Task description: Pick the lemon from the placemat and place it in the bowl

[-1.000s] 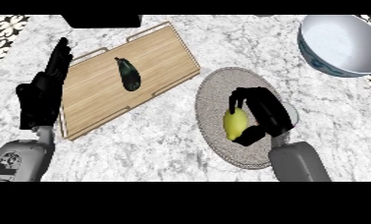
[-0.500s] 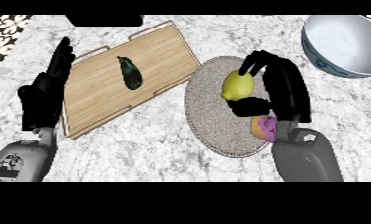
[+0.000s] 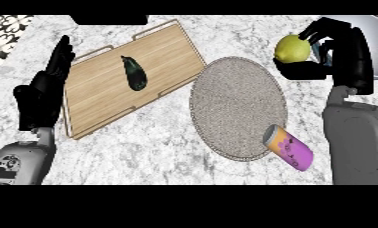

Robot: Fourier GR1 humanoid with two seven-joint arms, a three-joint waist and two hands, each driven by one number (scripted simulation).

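Note:
My right hand is at the upper right, curled round the yellow lemon and holding it above the counter, past the far right rim of the placemat. The round grey placemat lies in the middle with no lemon on it. Only a pale sliver of the bowl shows at the top right corner, mostly hidden behind my right hand and forearm. My left hand rests open at the left edge, fingers up.
A wooden cutting board lies at the left with a dark eggplant on it. A purple and orange can lies on its side at the placemat's lower right rim, beside my right forearm.
My right hand has lifted the lemon off the placemat and carried it up and to the right toward the bowl. The can behind it is now uncovered. The left hand has not moved.

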